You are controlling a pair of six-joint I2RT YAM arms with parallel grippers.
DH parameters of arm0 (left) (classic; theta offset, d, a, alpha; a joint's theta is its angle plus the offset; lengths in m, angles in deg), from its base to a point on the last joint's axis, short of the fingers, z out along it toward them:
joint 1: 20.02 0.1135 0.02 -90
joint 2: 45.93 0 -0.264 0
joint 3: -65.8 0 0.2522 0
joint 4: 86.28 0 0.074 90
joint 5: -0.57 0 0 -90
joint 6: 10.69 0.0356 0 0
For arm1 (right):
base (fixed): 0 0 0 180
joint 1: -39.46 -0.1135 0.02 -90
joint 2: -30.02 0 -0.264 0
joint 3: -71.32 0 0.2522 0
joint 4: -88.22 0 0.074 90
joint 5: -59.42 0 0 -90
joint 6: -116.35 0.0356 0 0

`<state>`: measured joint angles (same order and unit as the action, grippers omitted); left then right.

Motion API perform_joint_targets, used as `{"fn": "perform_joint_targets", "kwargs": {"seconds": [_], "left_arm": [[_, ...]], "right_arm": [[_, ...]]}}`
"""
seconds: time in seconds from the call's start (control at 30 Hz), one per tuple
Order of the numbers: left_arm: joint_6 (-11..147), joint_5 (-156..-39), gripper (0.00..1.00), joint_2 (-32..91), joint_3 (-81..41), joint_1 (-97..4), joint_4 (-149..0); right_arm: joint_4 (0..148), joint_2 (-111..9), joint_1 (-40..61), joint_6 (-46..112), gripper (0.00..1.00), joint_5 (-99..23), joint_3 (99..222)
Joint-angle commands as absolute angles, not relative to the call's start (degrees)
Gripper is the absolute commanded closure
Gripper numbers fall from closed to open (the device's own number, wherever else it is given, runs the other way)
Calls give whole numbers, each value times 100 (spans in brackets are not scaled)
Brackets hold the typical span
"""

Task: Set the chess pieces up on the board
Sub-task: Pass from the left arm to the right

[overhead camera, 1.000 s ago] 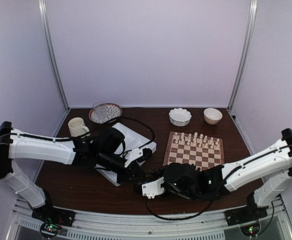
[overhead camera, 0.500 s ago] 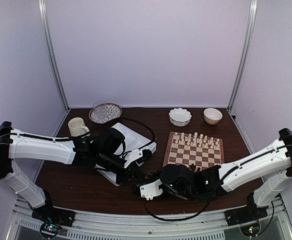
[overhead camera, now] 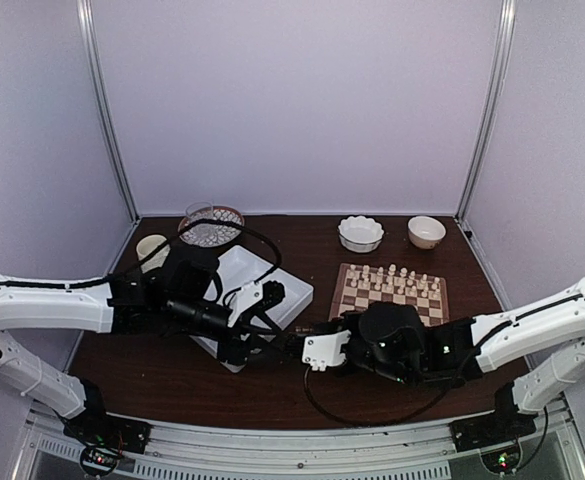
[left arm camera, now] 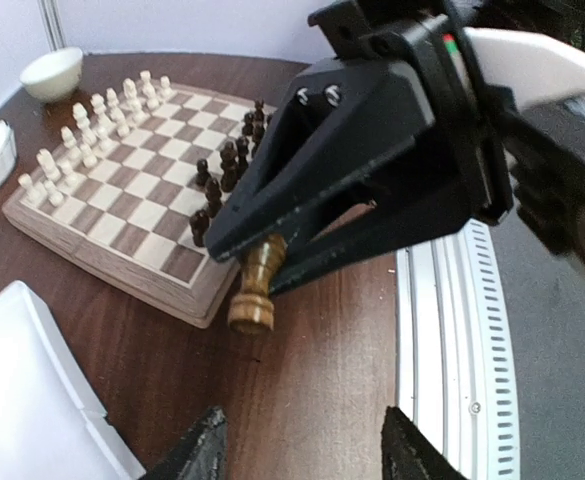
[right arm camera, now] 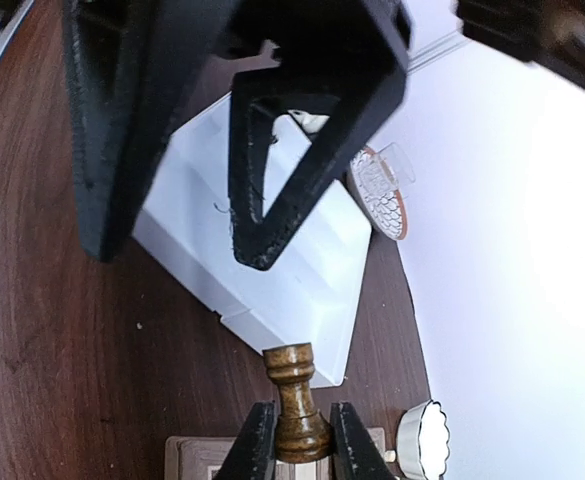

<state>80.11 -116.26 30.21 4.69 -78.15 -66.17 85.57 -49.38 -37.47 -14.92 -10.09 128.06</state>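
My right gripper (right arm camera: 297,445) is shut on the base of a dark brown rook (right arm camera: 295,395), whose top points at the left gripper. The left wrist view shows the same rook (left arm camera: 255,292) hanging just off the board's near corner, above the table. My left gripper (left arm camera: 302,455) is open and empty, its fingers (right arm camera: 102,130) spread apart in front of the rook. The board (overhead camera: 412,305) lies at right of centre. Pale chessmen (left arm camera: 92,130) fill its far rows and several dark chess pieces (left arm camera: 222,180) stand along its near edge. Both grippers meet near the table's front centre, left (overhead camera: 264,340) and right (overhead camera: 294,345).
A white divided tray (overhead camera: 262,285) lies under the left arm. Behind it stand a cream cup (overhead camera: 150,247) and a glass on a patterned plate (overhead camera: 212,222). A scalloped white bowl (overhead camera: 360,232) and a small round bowl (overhead camera: 427,231) sit at the back right.
The left gripper has opened, let go of the rook and moved up. The right gripper now holds the rook alone and has shifted right, toward the board.
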Motion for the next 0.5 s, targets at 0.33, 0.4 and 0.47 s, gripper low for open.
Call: {"fn": "perform_joint_targets", "kwargs": {"seconds": [0.33,0.4,0.47], "left_arm": [[6187,-10338,46,2457,741,-7833,-8571],[5889,-10365,48,2601,734,-7837,-8808],[5606,-10367,51,2728,683,-7834,-8945]], "right_arm": [[9971,-3466,-2979,687,100,-3039,11906],[9970,-3502,-2978,761,100,-3040,11919],[10049,-3586,-2964,865,100,-3040,11918]]}}
